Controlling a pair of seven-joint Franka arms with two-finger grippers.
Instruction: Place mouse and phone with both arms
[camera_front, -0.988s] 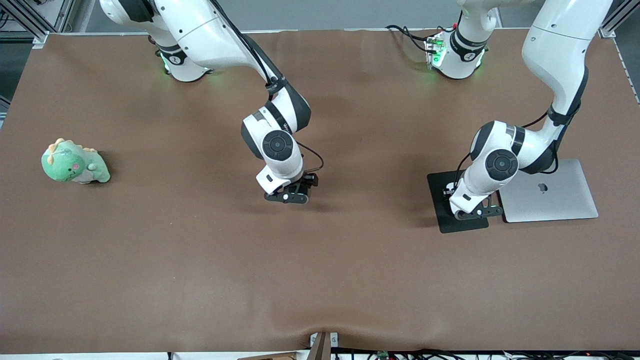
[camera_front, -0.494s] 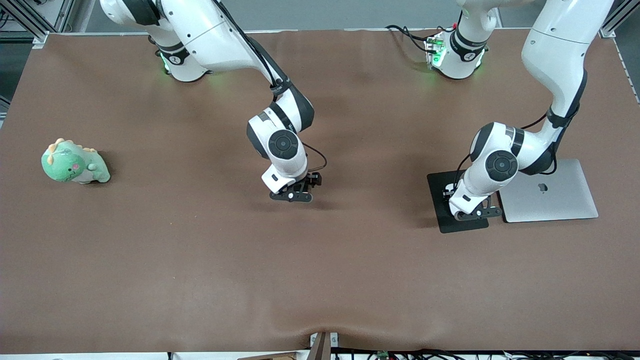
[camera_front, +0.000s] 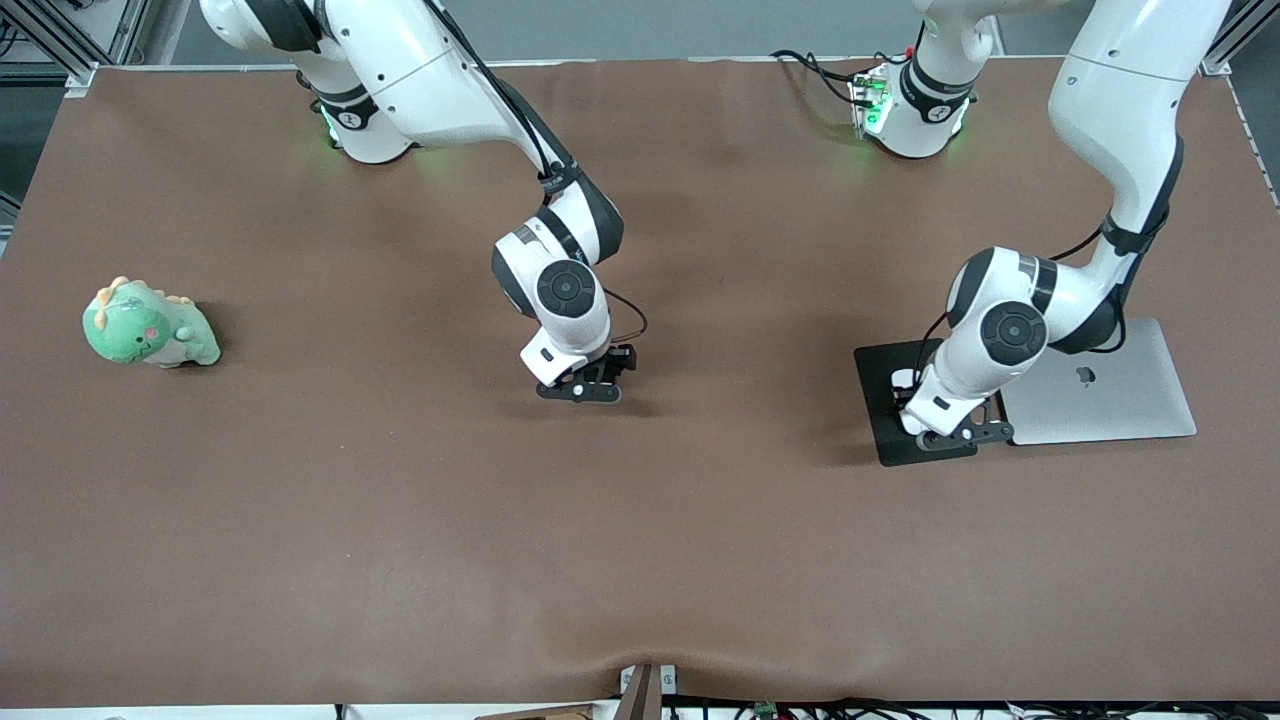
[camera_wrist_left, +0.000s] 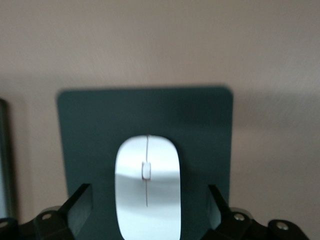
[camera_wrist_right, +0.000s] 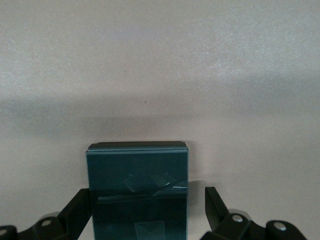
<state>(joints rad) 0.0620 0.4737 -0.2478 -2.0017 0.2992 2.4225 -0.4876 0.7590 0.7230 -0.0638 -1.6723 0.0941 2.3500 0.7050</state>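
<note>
Both tools released: left (camera_wrist_left: 145, 210) straddles glossy oval mouse (camera_wrist_left: 147, 187), right (camera_wrist_right: 147, 212) glossy slab phone (camera_wrist_right: 137, 192).

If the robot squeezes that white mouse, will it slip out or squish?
The mouse looks hard and glossy, so it probably won't squish, though its smooth rounded sides might slip between the open left gripper fingers. It looks small and likely light. Lying flat on the mouse pad, it shouldn't roll.

A robotics lab, plainly. Two white arms (camera_front: 470, 90) stand bolted at the top of the frame on bases (camera_front: 365, 135) lit green, over a brown cloth-covered surface (camera_front: 640, 560). Loose cables (camera_front: 820, 70) trail near the upper right, and aluminium framing (camera_front: 60, 40) shows in the corners.
</note>
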